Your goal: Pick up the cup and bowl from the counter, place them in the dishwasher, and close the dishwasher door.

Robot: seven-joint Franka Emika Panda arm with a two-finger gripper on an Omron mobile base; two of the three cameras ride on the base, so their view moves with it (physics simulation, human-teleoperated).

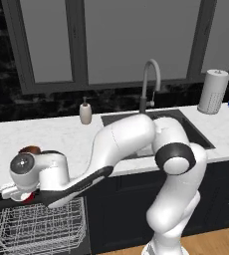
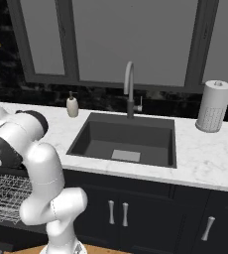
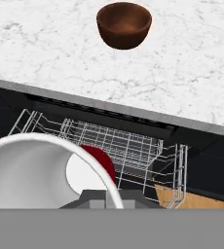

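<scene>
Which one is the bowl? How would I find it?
Find the long white marble counter and follow it left, to the stretch above the open dishwasher. The bowl sits there alone about midway back: small, round, glossy brown, unlike the beige soap bottle by the sink.

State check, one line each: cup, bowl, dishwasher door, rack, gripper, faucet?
cup: held in the gripper, tipped so its white inside faces the hand camera, over the rack.
bowl: upright on the counter, empty, untouched.
dishwasher door: open, judging by the exposed rack; the panel itself can't be made out.
rack: pulled out, no dishes seen in it.
gripper: shut on the cup's rim.
faucet: no water running.
</scene>
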